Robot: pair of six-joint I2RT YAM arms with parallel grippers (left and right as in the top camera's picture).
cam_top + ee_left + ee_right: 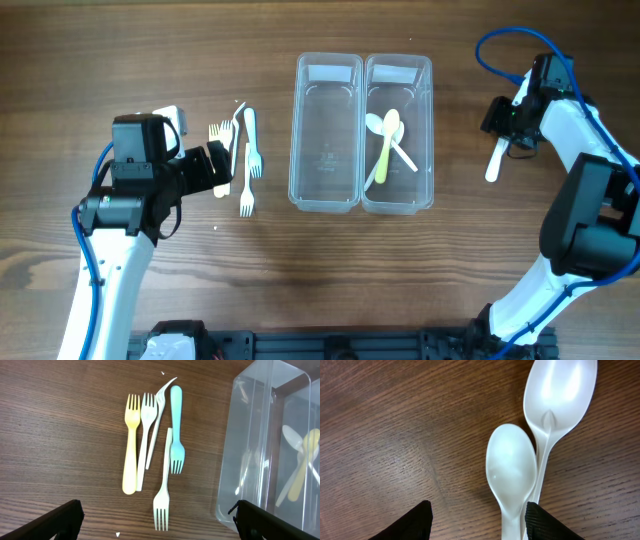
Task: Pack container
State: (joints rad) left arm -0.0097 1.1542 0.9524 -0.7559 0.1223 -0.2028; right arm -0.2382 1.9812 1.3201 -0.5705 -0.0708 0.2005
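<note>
The clear twin-bin container (327, 160) stands at the table's middle. Its left bin is bare; its right bin holds a yellow-green spoon (386, 145) and white spoons crossing it. Several plastic forks (247, 160) lie left of the container: yellow (131, 445), white (146, 425), blue (176, 430) and another white one (162, 490). My left gripper (160, 525) hangs open just short of them, nothing between its fingers. At the right, my right gripper (477, 522) stands open over two white spoons (512, 467) lying side by side on the table, their handles close to its right finger (547, 522).
The container's wall (250, 435) fills the right side of the left wrist view, close to the left gripper's right finger. The right arm's blue cable (500, 50) loops above the table at the far right. Bare wood lies in front of the container.
</note>
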